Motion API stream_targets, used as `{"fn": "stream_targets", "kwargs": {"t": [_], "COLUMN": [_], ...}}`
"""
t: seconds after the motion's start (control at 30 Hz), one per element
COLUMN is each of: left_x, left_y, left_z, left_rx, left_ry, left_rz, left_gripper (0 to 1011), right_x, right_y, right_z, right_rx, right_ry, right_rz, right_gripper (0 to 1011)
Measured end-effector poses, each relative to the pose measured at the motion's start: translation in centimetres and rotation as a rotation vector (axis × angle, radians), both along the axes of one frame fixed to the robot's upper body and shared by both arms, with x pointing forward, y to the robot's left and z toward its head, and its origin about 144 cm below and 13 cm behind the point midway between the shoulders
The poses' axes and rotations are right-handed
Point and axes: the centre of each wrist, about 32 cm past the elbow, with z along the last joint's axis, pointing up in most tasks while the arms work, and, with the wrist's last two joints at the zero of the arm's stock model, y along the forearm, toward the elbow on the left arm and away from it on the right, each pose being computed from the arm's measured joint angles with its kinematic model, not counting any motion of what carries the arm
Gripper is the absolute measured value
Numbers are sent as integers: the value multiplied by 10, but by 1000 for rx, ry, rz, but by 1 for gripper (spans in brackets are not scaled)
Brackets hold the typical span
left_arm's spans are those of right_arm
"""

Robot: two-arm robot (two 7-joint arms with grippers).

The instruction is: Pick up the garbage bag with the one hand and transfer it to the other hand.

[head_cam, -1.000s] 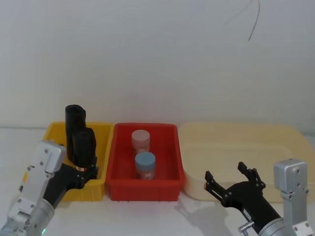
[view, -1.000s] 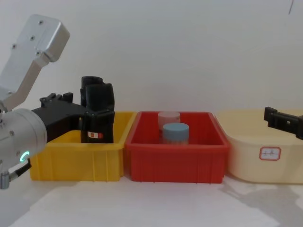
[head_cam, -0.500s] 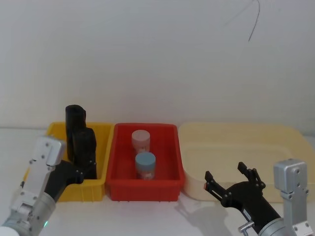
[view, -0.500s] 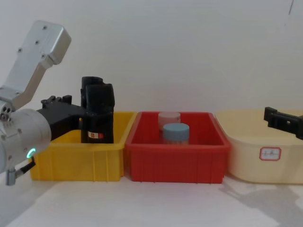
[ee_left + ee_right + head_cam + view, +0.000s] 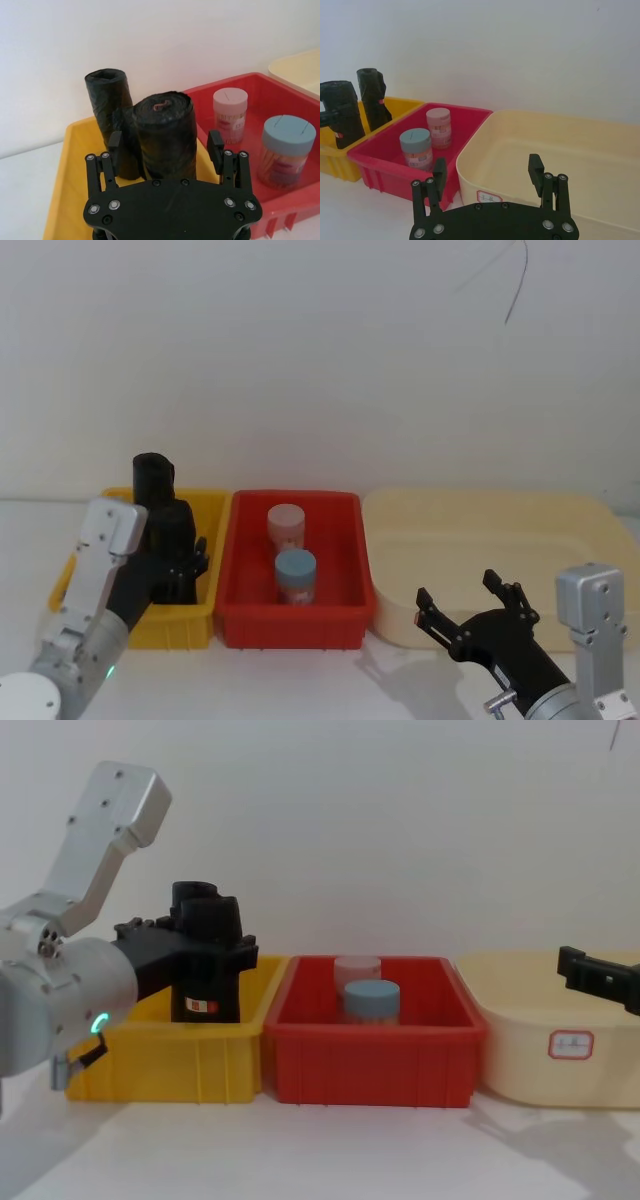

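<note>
Two black garbage bag rolls stand upright in the yellow bin point(image 5: 216, 512). The front garbage bag point(image 5: 206, 970) carries a red-and-white label and also shows from above point(image 5: 165, 130) and in the head view point(image 5: 170, 532). My left gripper point(image 5: 165, 145) is open, with one finger on each side of this front roll and a gap at each side. It reaches in from the left point(image 5: 200, 945) at the roll's mid-height. The rear roll point(image 5: 106, 100) stands just behind. My right gripper point(image 5: 470, 605) hangs open near the front edge of the cream tub point(image 5: 560, 530), holding nothing.
A red bin point(image 5: 375, 1055) between the yellow bin and the cream tub holds a blue-lidded jar point(image 5: 295, 575) and a pink-lidded jar point(image 5: 286, 524). The bins stand side by side against a white wall. White table lies in front of them.
My left arm has swung inward and the gripper has moved forward, so its fingers now flank the front roll. The rolls and my right gripper have stayed put.
</note>
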Motion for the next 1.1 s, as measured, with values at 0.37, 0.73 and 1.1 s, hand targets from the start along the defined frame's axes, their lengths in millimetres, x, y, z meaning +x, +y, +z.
{"fn": "stream_targets", "kwargs": {"t": [0.37, 0.73, 1.1], "left_x": [15, 22, 30], "left_y": [-7, -9, -11], "left_z": [5, 6, 24], "left_rx": [-37, -56, -46], "left_ry": [10, 11, -38], "left_rz": [-13, -7, -31], "left_gripper": [778, 539, 523], "right_x": [0, 0, 0], "right_y": [0, 0, 0], "right_z": [0, 0, 0], "right_rx": [0, 0, 0], "right_ry": [0, 0, 0], "right_rz": [0, 0, 0], "right_gripper": [1000, 1000, 1000]}}
